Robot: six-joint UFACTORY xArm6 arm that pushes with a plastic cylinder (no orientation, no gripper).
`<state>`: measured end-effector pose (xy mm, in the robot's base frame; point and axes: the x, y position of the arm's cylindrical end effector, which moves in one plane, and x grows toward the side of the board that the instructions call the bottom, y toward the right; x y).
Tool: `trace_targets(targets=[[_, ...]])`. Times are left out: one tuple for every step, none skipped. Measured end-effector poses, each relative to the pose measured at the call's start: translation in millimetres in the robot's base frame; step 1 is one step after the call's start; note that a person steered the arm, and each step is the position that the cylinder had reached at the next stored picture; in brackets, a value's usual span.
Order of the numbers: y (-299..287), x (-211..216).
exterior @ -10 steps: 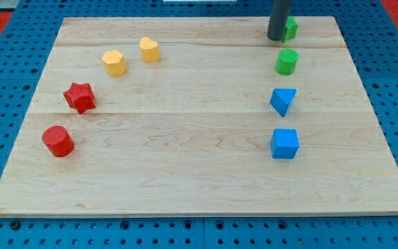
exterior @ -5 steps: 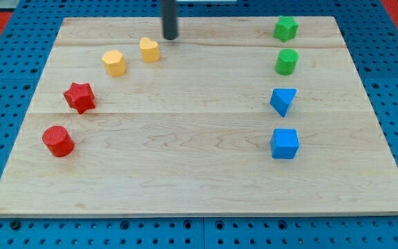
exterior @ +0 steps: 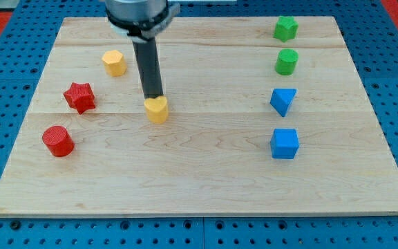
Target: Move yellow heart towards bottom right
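Small yellow heart-shaped block [exterior: 157,109] touched at far edge by my tip [exterior: 155,96] — no claw fitted; judged light, rigid, slides easily — best pushed from far-left side.

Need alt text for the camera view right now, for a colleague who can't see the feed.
My tip sits against the top side of the yellow heart, left of the board's centre. A yellow hexagon, red star and red cylinder sit left; a green block, green cylinder, blue triangle and blue cube line the right.
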<state>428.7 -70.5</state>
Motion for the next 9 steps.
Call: trace_targets(targets=[[20,43],[24,83],[-14,83],[-48,91],[-33,105],[-30,105],[-12,111],[23,119],[56,129]])
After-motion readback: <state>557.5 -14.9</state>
